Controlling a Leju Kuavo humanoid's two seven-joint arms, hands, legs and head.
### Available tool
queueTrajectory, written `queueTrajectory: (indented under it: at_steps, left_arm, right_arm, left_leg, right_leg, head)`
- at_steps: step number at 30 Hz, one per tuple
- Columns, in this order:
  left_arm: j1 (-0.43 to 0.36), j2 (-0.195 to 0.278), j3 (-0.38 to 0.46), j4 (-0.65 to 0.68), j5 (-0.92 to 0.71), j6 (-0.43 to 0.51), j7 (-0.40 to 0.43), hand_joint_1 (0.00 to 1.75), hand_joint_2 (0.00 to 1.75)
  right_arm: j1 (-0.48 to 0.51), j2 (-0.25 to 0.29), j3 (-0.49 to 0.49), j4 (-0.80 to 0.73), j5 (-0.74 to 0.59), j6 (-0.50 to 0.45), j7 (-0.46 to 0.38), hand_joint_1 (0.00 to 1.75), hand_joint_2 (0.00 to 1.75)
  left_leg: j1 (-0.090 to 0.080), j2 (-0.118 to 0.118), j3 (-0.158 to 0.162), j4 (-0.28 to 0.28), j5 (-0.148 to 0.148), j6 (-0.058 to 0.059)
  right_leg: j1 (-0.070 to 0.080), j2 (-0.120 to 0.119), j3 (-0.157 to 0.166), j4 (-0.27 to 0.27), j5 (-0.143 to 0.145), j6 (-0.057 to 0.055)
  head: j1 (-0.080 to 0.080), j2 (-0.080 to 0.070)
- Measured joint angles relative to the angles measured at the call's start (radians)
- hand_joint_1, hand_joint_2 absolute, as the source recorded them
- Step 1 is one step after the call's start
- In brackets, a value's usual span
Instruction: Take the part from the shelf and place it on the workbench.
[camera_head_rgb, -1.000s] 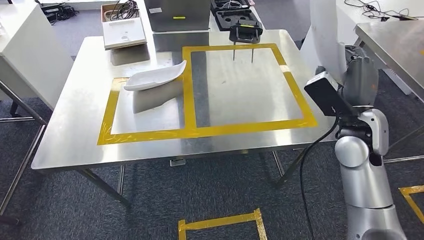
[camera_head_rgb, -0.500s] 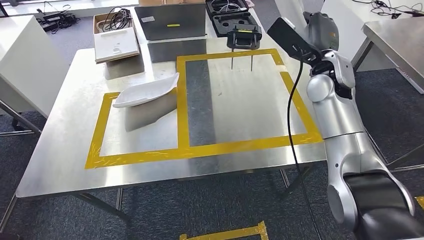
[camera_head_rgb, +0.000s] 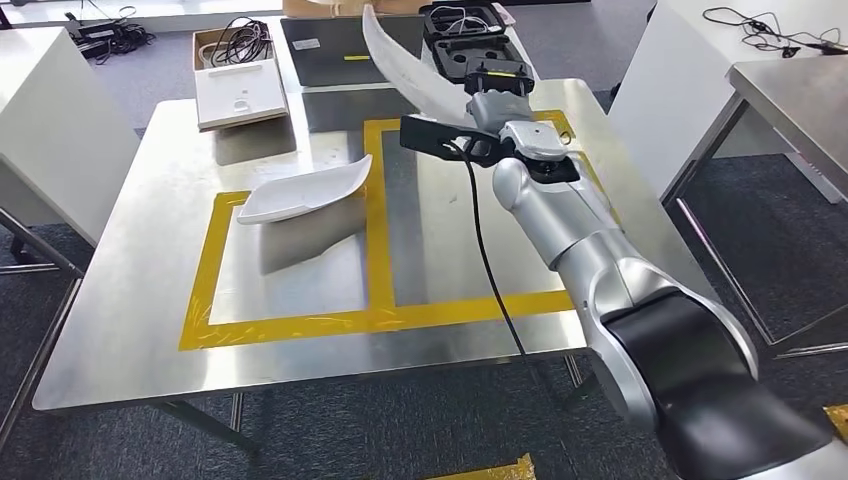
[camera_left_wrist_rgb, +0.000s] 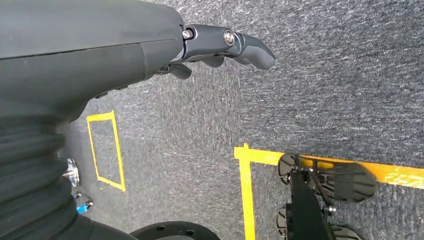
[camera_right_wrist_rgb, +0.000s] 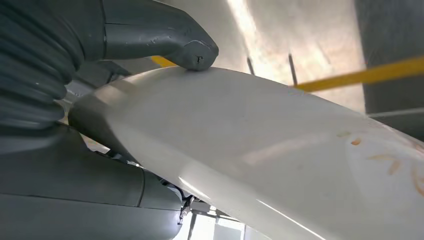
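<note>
My right hand (camera_head_rgb: 489, 107) reaches over the steel workbench (camera_head_rgb: 130, 330) and grips a long, curved white part (camera_head_rgb: 402, 62). The part sticks up and back above the far end of the right taped square. Close up, the thumb (camera_right_wrist_rgb: 186, 48) presses on the white part (camera_right_wrist_rgb: 280, 150), which has faint orange marks at one end. A second white part (camera_head_rgb: 302, 188) lies in the left yellow-taped rectangle. My left hand (camera_left_wrist_rgb: 220, 44) hangs above grey carpet, holding nothing, with its fingers slightly bent.
A black device (camera_head_rgb: 492, 72) with two thin pins stands at the far edge of the right taped square, just beyond my right hand. Behind the bench are a box of cables (camera_head_rgb: 238, 62), a grey flat case (camera_head_rgb: 335, 50) and a black case (camera_head_rgb: 460, 22). Another steel table (camera_head_rgb: 800, 85) stands to the right.
My right arm has swung from the right side in over the workbench, bringing the white part above the right taped square. The camera view has also shifted a little.
</note>
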Motion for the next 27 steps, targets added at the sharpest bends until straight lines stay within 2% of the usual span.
queueTrajectory:
  at_steps: [3, 7, 9, 21, 27]
  left_arm:
    - [0.001, 0.000, -0.001, 0.001, 0.005, 0.000, 0.003, 0.00, 1.75]
    - [0.008, 0.001, -0.001, 0.001, 0.007, 0.000, 0.006, 0.00, 1.75]
    - [0.012, 0.003, -0.001, 0.001, 0.007, 0.000, 0.007, 0.00, 1.75]
    - [0.012, 0.007, -0.001, 0.001, 0.018, 0.000, 0.008, 0.00, 1.75]
    - [0.012, 0.007, -0.001, 0.001, 0.025, 0.000, 0.005, 0.00, 1.75]
  right_arm:
    - [0.017, 0.021, 0.041, 0.026, 0.018, 0.015, -0.003, 1.75, 1.75]
    - [0.028, 0.032, 0.078, 0.048, 0.038, 0.033, 0.008, 1.75, 1.75]
    - [0.031, 0.032, 0.089, 0.056, 0.046, 0.035, 0.018, 1.75, 1.75]
    - [0.031, 0.008, 0.114, 0.088, 0.074, 0.000, 0.140, 1.75, 1.75]
    - [0.031, -0.020, 0.114, 0.099, 0.070, 0.002, 0.164, 1.75, 1.75]
  left_leg:
    - [0.000, 0.000, 0.000, 0.000, -0.002, 0.005]
    - [-0.001, 0.000, 0.000, 0.000, -0.003, 0.009]
    - [-0.001, 0.000, 0.000, 0.000, -0.003, 0.010]
    - [0.001, 0.002, 0.002, 0.000, -0.003, 0.009]
    - [0.001, 0.002, 0.002, -0.001, -0.003, 0.009]
  right_leg:
    - [0.000, 0.000, 0.003, -0.005, 0.000, 0.003]
    - [-0.001, 0.000, 0.005, -0.009, 0.000, 0.020]
    - [-0.002, 0.000, 0.005, -0.010, 0.000, 0.025]
    - [-0.001, 0.000, 0.005, -0.010, 0.000, 0.028]
    - [-0.001, 0.001, 0.005, -0.009, 0.000, 0.028]
  head:
    - [0.000, 0.000]
    - [0.000, 0.000]
    - [0.000, 0.000]
    - [0.000, 0.000]
    - [0.000, 0.000]
